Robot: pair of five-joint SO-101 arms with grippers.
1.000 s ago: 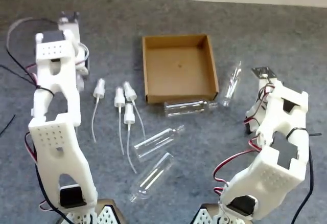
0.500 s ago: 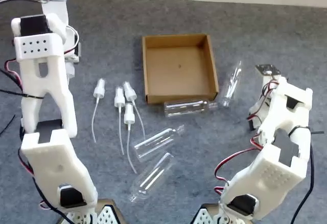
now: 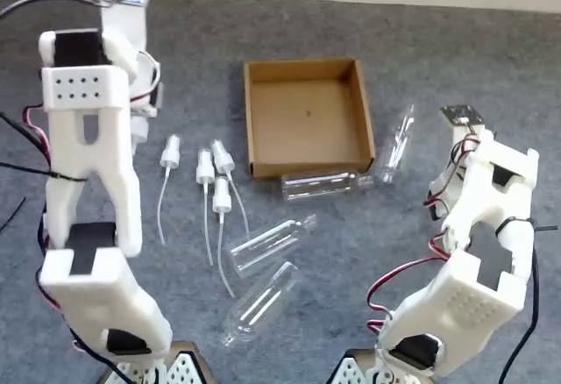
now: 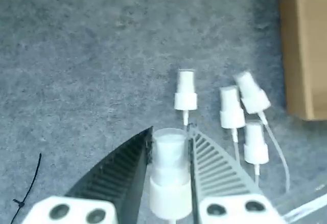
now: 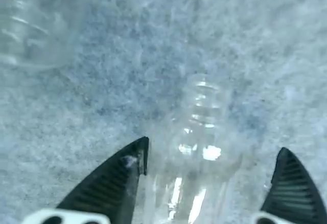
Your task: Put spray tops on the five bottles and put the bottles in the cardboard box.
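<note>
- Between the clenched jaws of my left gripper [image 4: 171, 134] sat one white plastic spray top [image 4: 170, 183].
- On the grey carpet [image 3: 456, 60] beside the brown cardboard box [image 3: 307, 130] lay four loose white spray tops [image 3: 204, 167], with four clear plastic bottles [image 3: 267, 244] on their sides nearby.
- My right gripper [image 5: 212, 150] stood spread wide astride a fifth clear bottle [image 5: 199, 127].
</note>
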